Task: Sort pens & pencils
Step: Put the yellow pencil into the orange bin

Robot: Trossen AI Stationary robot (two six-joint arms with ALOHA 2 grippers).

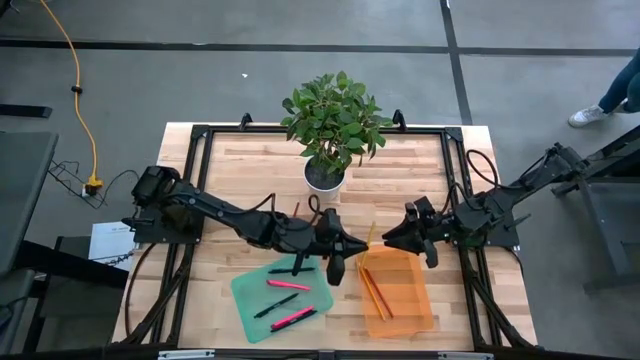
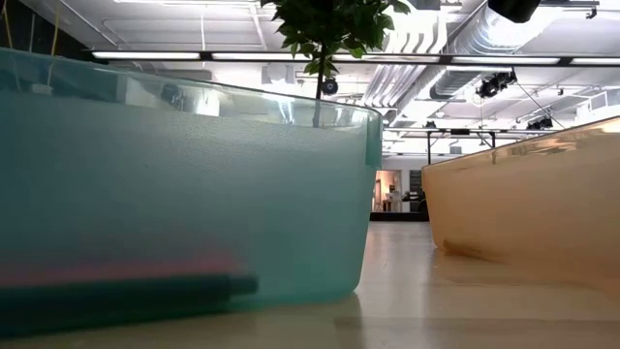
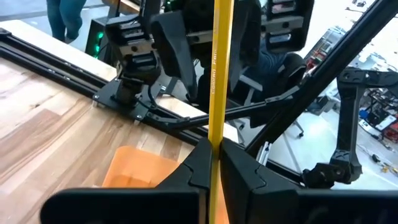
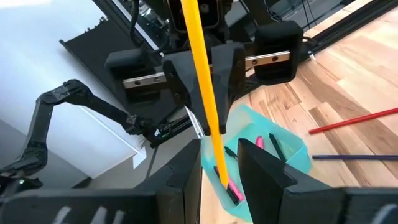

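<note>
My left gripper (image 1: 350, 250) (image 3: 216, 152) hovers over the table's middle, shut on a yellow pencil (image 1: 369, 238) (image 4: 202, 62). My right gripper (image 1: 392, 238) (image 4: 221, 171) faces it, open. Its fingers stop short of the pencil without touching. Pink and black pens (image 1: 290, 300) (image 2: 116, 276) lie in a teal tray (image 1: 250, 295) (image 2: 194, 174). Orange pencils (image 1: 375, 290) lie in an orange tray (image 1: 410, 300) (image 2: 523, 213). A red pencil (image 4: 354, 121) and a dark one (image 4: 354, 157) lie on the table. My left gripper pinches the yellow pencil (image 3: 215, 127) between its two fingertips (image 3: 239, 165). The pencil sticks out above and below the fingers, across them, between the two grippers. It is lifted clear of the table, above the orange tray's left edge.
A potted plant (image 1: 330, 125) stands behind the grippers at the table's far middle. A black frame (image 1: 200, 140) runs around the wooden tabletop. A person's legs (image 1: 610, 95) show on the floor beyond the far right corner.
</note>
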